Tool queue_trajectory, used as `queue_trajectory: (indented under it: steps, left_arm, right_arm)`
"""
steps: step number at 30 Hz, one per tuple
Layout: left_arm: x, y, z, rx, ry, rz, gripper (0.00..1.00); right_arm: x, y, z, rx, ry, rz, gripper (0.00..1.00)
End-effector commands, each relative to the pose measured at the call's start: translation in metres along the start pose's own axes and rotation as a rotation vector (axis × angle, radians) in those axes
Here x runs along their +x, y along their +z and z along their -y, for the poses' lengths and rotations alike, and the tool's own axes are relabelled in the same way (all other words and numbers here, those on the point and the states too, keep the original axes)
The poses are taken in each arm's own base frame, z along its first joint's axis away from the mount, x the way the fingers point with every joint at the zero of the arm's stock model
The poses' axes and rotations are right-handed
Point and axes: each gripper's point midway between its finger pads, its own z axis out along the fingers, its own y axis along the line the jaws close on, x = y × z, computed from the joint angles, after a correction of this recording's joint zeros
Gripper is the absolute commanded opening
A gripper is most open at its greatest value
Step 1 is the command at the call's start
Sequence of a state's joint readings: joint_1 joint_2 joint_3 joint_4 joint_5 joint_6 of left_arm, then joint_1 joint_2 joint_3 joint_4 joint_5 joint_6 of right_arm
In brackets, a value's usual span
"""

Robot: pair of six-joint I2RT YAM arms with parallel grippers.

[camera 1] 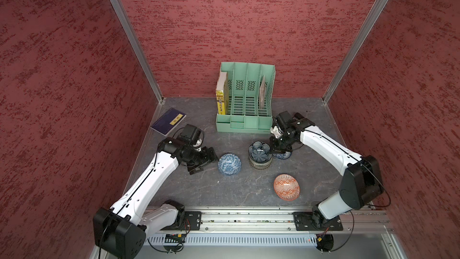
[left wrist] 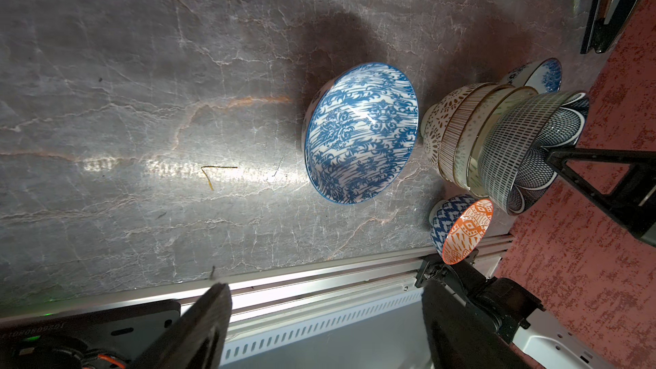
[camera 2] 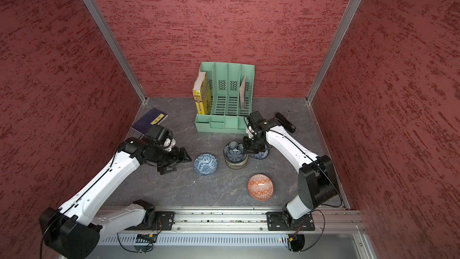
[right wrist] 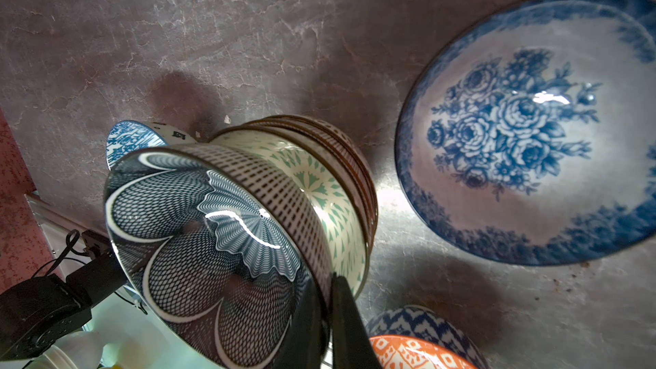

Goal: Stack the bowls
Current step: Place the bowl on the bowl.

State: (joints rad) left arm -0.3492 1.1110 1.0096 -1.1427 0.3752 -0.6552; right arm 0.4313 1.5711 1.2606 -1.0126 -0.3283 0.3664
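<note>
The grey marbled tabletop (camera 1: 224, 190) carries everything. The biggest item on it is a mint-green plastic file rack (camera 1: 245, 98) holding a yellow book (camera 1: 221, 98), standing beyond the stack of nested ceramic bowls (camera 1: 258, 165) toward the back wall. A purple notebook (camera 1: 169, 121) lies well apart from the stack, on the left arm's side.

The stack holds a white lattice bowl, a pink-striped one and a cream one with green leaves. The dark scalloped flower bowl (right wrist: 198, 243) is uppermost and appears tilted, not fully seated. The step in hand is probably seating this fourth bowl.

Three bowls are loose:
- A blue-white rose-painted bowl (right wrist: 525, 126) sits just beside the stack, under the right arm.
- A blue-white swirl-patterned bowl (camera 1: 229, 164) is near the stack on the left arm's side.
- An orange-white diamond bowl (camera 1: 286, 186) is near the stack toward the front rail.

The right gripper (right wrist: 328, 285) is pinched tight on the dark bowl's rim. The left gripper (camera 1: 207, 163) is spread wide and empty, just beside the swirl bowl.

Next the dark bowl likely needs levelling and releasing, and the fingers should lift straight off. The rose bowl crowds that side, and a dragged rim could tip the stack.
</note>
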Motion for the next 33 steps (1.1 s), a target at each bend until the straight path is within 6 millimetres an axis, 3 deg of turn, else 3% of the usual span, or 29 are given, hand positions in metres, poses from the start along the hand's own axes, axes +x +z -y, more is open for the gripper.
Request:
queue_trajectory:
  steps: [1,33]
  left_arm:
    - [-0.001,-0.002,0.002,0.023,0.02,0.015,0.87]
    - [0.0,0.0,-0.003,0.02,0.012,0.014,0.87]
  right_arm:
    - [-0.011,-0.001,-0.001,-0.027,-0.001,0.05,0.0]
    - [-0.002,0.009,0.007,-0.023,0.008,0.024,0.0]
